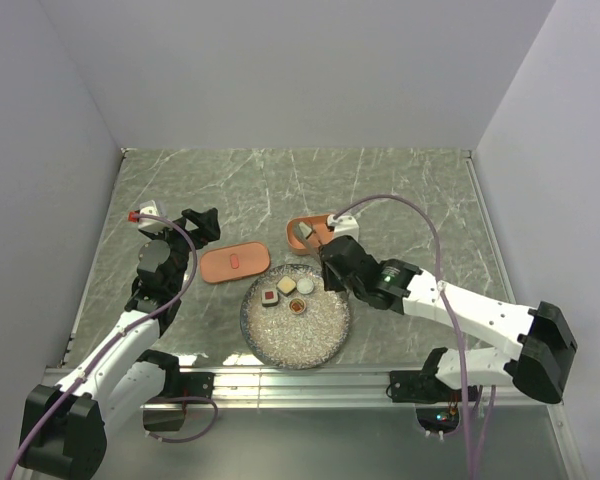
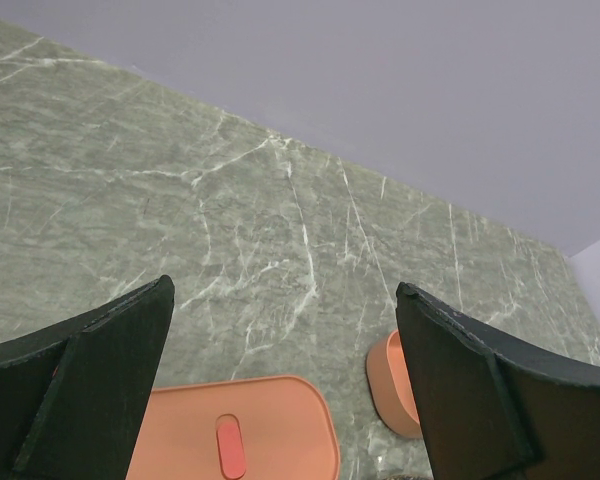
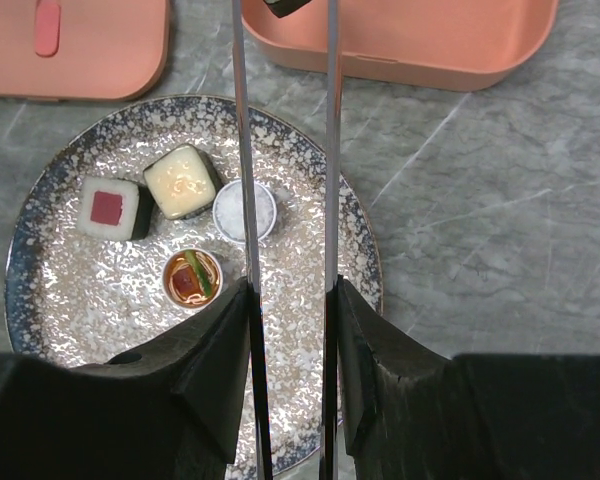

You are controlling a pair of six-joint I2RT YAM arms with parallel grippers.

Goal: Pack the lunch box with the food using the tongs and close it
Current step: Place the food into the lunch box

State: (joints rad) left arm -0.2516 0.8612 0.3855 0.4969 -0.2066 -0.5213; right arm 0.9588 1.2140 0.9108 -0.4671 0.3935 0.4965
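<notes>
One plate is seen on one counter. Four food bits are counted on the plate: one red bit, one cream bit, one white bit and one brown bit. One pair of tongs is seen, with two thin legs. A fifth bit is seen at the tips of the tongs, so five are counted in all. One box and one lid are counted, with one red mark on the lid. Two arms are counted, a left arm and a right arm. Two end effectors are counted, the left end effector and the right end effector.
</notes>
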